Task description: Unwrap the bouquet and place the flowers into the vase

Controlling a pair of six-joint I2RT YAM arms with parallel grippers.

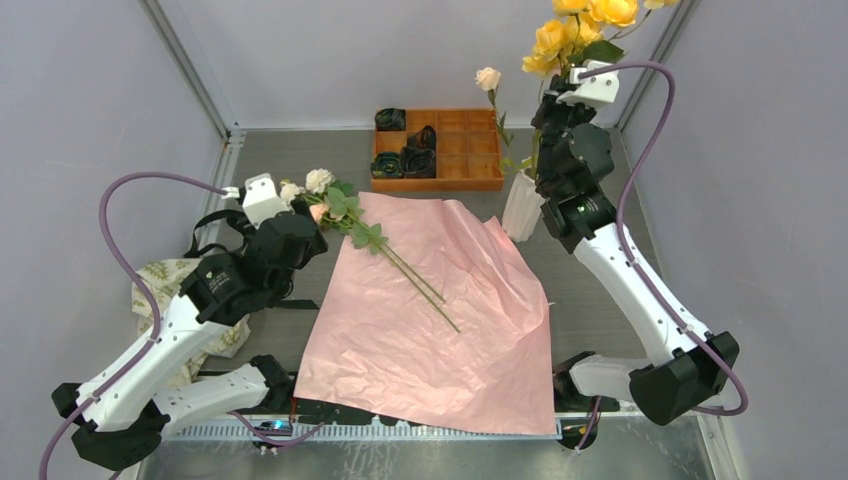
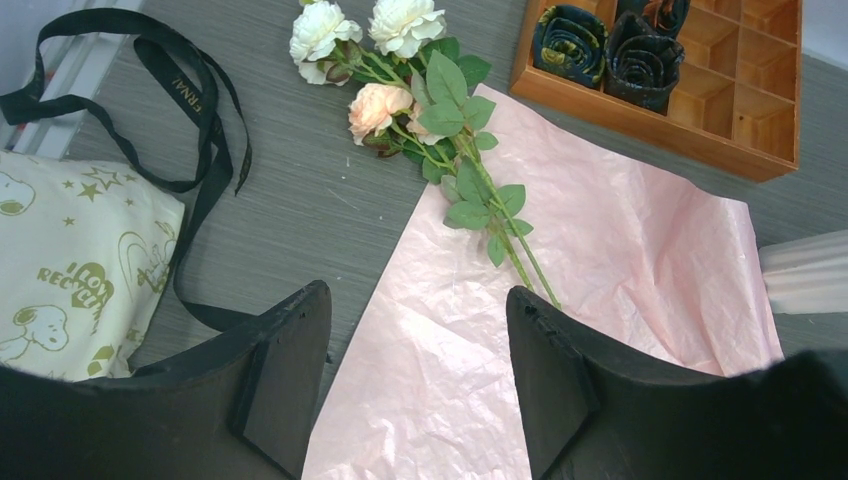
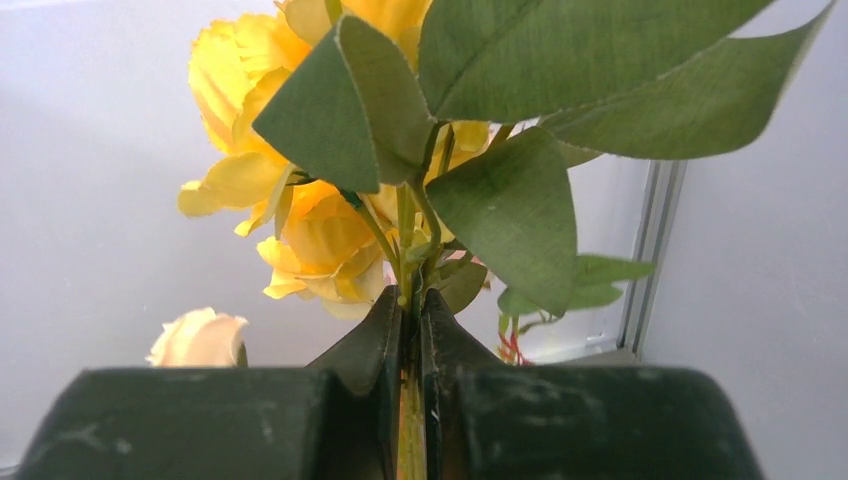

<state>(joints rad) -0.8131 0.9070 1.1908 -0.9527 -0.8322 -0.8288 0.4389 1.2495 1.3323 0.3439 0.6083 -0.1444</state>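
Looking at it, your right gripper (image 3: 410,300) is pinched tight on the stems of the yellow roses (image 3: 300,230), held upright roughly above the vase (image 1: 522,205) at the far right of the worktop (image 1: 590,320); straight down looks like the move. Your left gripper (image 2: 418,300), jaws spread, is nearer the leftover flowers (image 2: 440,130); they lie just ahead, stems running diagonally across the pink paper (image 2: 620,250).

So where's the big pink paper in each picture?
Top view: the pink paper covers the middle of the table.
Left wrist: the paper fills the lower middle and right.
Right wrist: not in it.
Shared landmark: the orange tray sits just past the paper's far edge in the top and left wrist views.
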